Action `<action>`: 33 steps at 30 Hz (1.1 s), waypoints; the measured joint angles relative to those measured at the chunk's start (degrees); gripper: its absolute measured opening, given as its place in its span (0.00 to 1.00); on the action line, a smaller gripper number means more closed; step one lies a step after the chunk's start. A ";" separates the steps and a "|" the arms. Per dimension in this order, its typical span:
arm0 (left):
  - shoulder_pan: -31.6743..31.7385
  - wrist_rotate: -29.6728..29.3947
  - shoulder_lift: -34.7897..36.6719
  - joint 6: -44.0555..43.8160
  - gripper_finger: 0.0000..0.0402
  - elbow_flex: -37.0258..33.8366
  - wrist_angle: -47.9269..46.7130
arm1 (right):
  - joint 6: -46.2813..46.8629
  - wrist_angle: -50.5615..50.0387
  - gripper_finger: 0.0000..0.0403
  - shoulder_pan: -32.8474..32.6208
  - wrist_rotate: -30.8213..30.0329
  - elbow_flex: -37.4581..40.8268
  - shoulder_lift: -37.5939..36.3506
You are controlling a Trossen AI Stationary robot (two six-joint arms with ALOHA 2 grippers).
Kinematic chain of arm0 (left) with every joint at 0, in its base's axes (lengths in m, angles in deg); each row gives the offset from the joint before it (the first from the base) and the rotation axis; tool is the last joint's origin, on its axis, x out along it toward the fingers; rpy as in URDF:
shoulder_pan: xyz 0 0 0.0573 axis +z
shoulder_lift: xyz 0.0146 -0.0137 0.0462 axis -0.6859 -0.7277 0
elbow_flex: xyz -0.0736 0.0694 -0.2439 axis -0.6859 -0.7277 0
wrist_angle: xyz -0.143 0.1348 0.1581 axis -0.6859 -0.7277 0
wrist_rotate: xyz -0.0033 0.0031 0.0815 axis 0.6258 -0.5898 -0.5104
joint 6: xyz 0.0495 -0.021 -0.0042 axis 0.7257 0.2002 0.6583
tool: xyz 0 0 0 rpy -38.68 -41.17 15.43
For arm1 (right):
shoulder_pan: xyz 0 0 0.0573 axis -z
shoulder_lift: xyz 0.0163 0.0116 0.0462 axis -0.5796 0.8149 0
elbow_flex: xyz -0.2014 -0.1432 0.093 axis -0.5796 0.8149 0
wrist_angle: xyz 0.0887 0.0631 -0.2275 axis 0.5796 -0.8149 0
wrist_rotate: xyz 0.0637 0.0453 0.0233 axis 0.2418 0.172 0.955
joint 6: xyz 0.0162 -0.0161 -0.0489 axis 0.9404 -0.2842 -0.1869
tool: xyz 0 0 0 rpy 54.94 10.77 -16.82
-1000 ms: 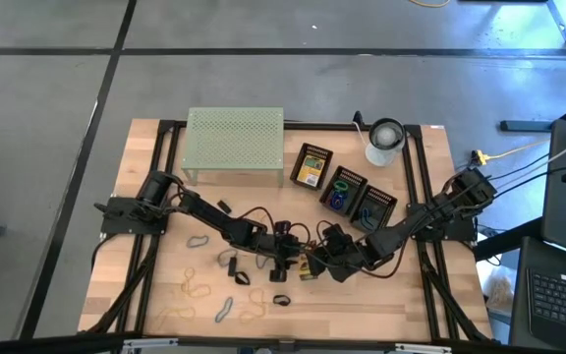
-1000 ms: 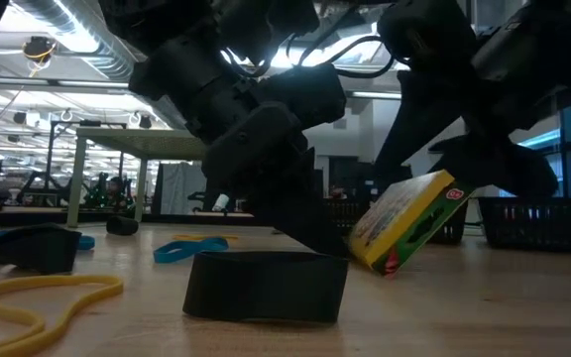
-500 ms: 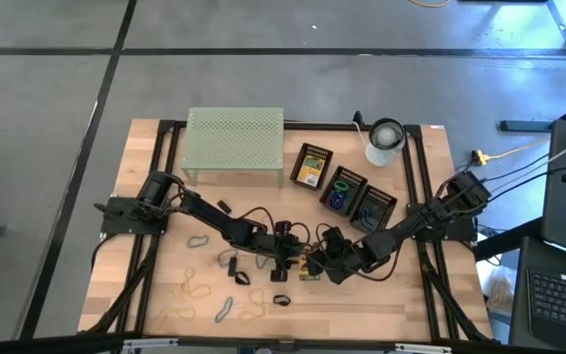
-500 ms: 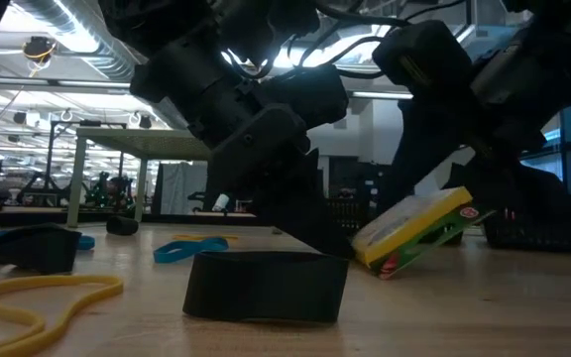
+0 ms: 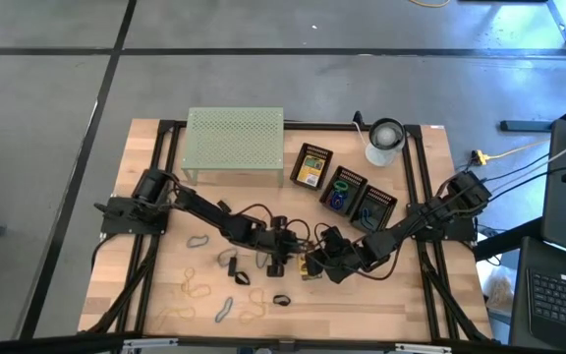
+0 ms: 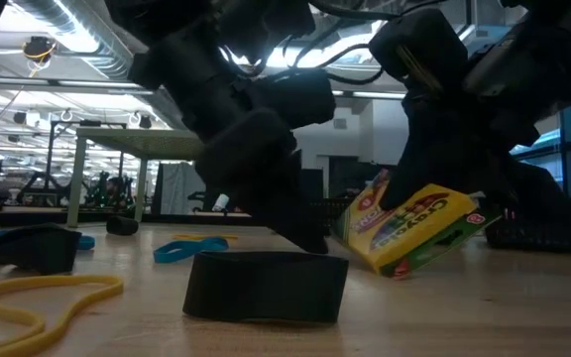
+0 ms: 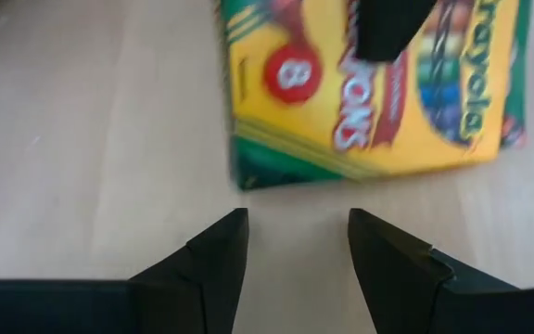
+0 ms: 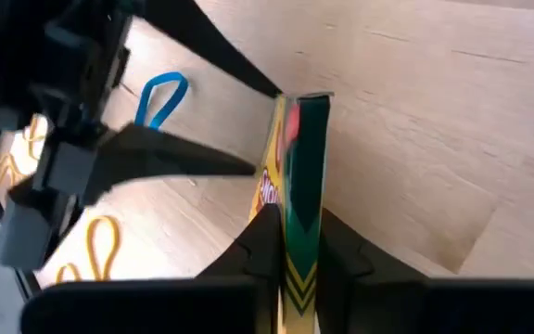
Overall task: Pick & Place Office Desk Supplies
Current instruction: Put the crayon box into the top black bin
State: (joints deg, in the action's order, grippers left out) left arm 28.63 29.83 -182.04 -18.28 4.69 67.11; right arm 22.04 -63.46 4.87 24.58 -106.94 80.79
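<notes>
High view: overhead, facing straight down, far enough to take in the whole pale wooden table [image 5: 165, 285]. Low view: at tabletop level, facing across into the room, close to the yellow-green cardboard crayon box [image 6: 411, 226]. Left wrist view: close above that box [image 7: 369, 83]. Right wrist view: close along its edge [image 8: 297, 186]. All four share the box [image 5: 310, 266].

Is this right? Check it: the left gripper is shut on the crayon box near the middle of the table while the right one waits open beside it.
Wrong arm. The right gripper is shut on the crayon box, as the right wrist view shows; the left gripper waits open beside it, its fingers apart in the left wrist view. The spot near the middle of the table is right.
</notes>
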 joint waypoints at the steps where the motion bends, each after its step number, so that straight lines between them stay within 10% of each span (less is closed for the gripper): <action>1: -0.02 -0.42 0.64 0.00 0.45 0.00 -1.91 | -0.30 -0.06 0.08 0.00 0.02 0.01 -0.16; 20: -0.64 -16.94 20.45 -3.73 0.45 0.13 -30.51 | -14.56 -9.07 0.10 5.60 -7.13 0.17 -13.35; 33: -2.96 -28.74 31.09 -11.04 0.45 0.15 -42.97 | -29.19 -10.80 0.11 25.21 -12.36 0.17 -19.20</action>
State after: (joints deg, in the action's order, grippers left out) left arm 25.66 1.09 -150.95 -29.32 4.85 24.13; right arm -7.15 -74.26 30.09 12.23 -106.76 61.59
